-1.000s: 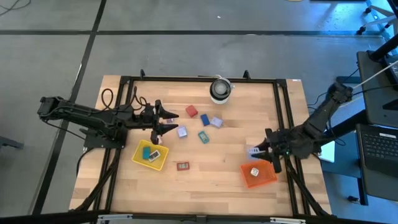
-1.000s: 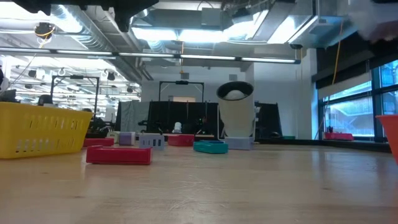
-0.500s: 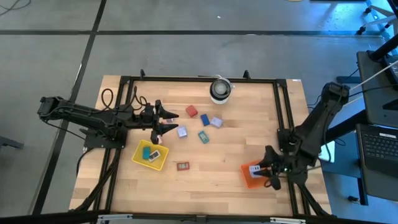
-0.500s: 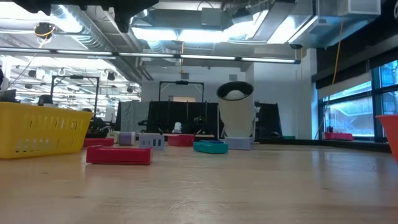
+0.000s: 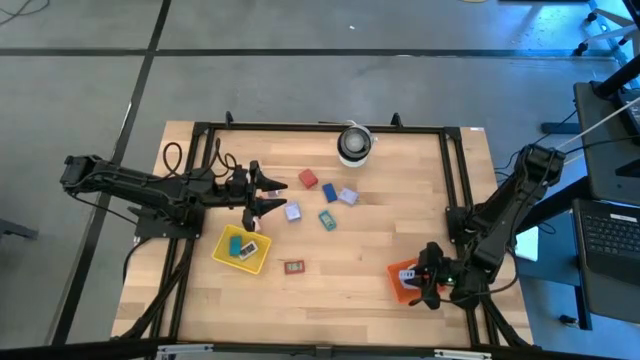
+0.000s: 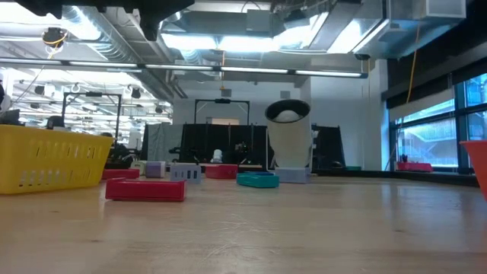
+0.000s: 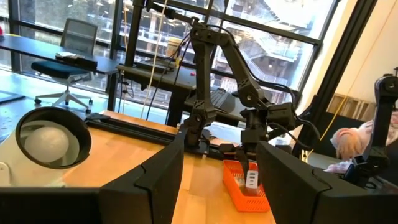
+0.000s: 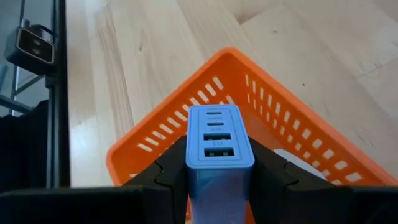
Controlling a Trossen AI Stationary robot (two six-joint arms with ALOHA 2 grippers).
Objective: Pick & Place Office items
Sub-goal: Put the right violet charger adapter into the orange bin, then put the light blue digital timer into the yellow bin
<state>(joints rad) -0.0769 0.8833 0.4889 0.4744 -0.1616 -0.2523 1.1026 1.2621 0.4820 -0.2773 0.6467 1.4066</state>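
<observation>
Right tool (image 8: 219,177) moved over orange tray (image 8: 292,140) | gripping blue charger (image 8: 217,143) | left tool (image 7: 217,174) open

The right hand (image 5: 428,284), gripping a blue charger block (image 8: 219,149), has moved from beside the orange tray (image 5: 402,289) to above it.

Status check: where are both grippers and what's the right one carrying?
Right gripper shut on blue charger block, over the orange tray. Left gripper open, waiting by the yellow tray. Nothing in the way.
</observation>
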